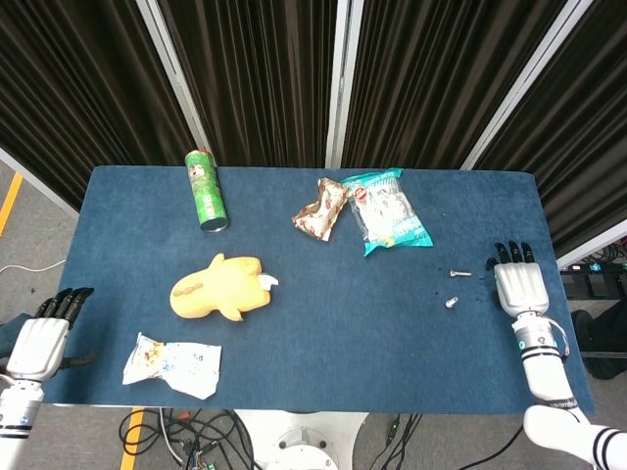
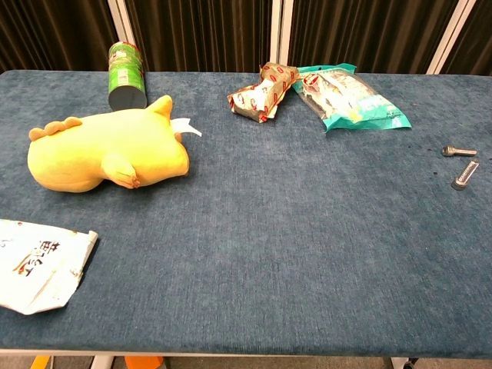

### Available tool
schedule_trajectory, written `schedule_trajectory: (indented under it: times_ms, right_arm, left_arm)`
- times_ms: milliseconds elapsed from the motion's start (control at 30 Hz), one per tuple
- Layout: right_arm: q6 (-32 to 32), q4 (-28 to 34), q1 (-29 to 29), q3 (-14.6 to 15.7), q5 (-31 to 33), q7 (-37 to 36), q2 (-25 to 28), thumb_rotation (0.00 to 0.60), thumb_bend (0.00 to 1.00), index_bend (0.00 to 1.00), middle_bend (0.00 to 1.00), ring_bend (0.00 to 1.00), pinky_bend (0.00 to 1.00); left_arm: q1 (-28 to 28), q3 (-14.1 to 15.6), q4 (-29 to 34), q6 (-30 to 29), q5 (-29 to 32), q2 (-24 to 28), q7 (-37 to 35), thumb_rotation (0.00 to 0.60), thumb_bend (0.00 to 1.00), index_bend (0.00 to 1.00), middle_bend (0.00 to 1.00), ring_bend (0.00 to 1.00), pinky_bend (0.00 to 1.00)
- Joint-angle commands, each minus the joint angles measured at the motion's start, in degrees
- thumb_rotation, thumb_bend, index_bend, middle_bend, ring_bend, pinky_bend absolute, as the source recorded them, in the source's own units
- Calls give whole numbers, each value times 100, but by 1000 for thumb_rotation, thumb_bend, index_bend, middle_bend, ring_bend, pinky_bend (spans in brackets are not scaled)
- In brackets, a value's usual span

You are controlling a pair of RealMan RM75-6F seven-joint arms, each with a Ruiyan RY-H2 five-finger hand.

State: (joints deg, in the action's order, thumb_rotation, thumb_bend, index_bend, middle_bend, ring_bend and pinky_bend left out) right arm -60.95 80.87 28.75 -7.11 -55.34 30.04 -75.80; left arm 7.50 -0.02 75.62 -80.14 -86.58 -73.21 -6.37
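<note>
Two small metal bolts (image 1: 456, 287) — near flat right hand (image 1: 518, 285)

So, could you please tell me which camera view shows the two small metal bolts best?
The chest view: the two bolts appear large enough to show shape, near the table's right edge. The head view shows them only as tiny specks beside the right hand.

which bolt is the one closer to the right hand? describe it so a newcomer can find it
Start at the teal snack bag on the blue table, then look toward the right hand near the table's right edge. Two small metal bolts lie apart between them. The one meant is farther from the robot and lies crosswise; the other bolt sits nearer the front edge.
</note>
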Motion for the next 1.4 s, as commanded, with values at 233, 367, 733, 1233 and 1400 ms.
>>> schedule_trajectory:
  times_ms: [233, 367, 733, 1233, 1400]
  right_arm:
    - [594, -1372, 274, -79, -106, -540, -784, 600, 268, 339, 104, 0, 0]
    - [673, -1664, 305, -148, -181, -827, -982, 600, 268, 338, 104, 0, 0]
    - [1014, -2250, 472, -207, -336, -1135, -1385, 600, 268, 347, 105, 0, 0]
    - [1024, -2377, 466, -247, -392, -1115, -1510, 600, 280, 451, 119, 0, 0]
    - [998, -2393, 461, -275, -399, -1103, -1524, 600, 280, 486, 124, 0, 0]
  left_arm:
    - [38, -25, 17, 99, 75, -9, 104, 600, 0, 101, 119, 69, 172]
    - [54, -36, 18, 118, 87, -29, 115, 600, 0, 101, 119, 69, 172]
    - [32, -29, 93, 134, 143, 6, 163, 600, 0, 101, 119, 68, 172]
    - [10, -24, 270, 118, 166, 49, 293, 600, 0, 101, 119, 68, 172]
    - [5, -21, 303, 121, 175, 56, 324, 600, 0, 101, 119, 68, 172]
